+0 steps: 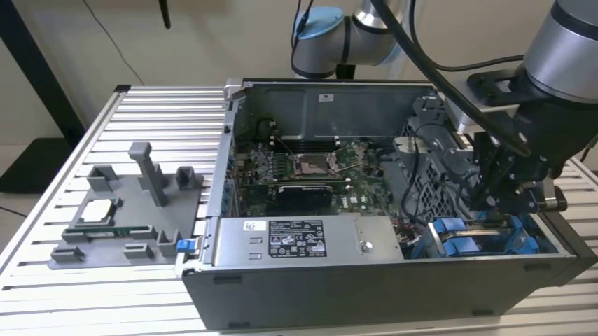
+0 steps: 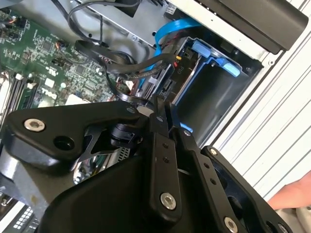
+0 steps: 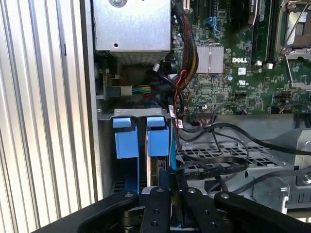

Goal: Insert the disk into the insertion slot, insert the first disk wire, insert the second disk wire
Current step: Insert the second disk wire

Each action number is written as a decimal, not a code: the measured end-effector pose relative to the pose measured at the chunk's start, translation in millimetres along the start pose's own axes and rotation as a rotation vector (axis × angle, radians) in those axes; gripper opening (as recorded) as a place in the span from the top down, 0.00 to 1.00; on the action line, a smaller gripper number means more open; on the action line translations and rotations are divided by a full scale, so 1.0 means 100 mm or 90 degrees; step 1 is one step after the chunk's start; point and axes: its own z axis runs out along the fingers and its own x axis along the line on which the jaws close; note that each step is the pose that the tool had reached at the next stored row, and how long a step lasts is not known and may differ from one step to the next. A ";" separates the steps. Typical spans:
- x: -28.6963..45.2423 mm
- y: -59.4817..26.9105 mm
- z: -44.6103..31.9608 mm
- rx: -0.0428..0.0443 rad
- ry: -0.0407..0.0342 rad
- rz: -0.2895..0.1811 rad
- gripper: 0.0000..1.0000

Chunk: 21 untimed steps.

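Ribbed white metal forms the surface (image 1: 56,308) under one open grey computer case (image 1: 374,294), its green circuit board (image 1: 309,171) exposed beside one silver power box (image 1: 304,241). One grey plastic rack (image 1: 131,217) sits apart toward the exterior view's left. Inside the sheet-metal insertion slot (image 3: 141,114), two blue tabs (image 3: 127,141) flank the disk (image 3: 154,177), seated on edge. One black tool (image 3: 170,182) hangs just above it, fingers nearly together on the disk's edge; whether they grip it, I cannot tell.

My end effector (image 3: 170,182) is wedged over the drive cage (image 3: 133,141); black cables (image 3: 214,167) crowd it on the motherboard side. I see open slatted desk (image 1: 150,115) beside the computer case (image 1: 374,294).
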 end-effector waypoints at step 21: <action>0.018 -0.132 0.139 0.0002 -0.0013 0.002 1.00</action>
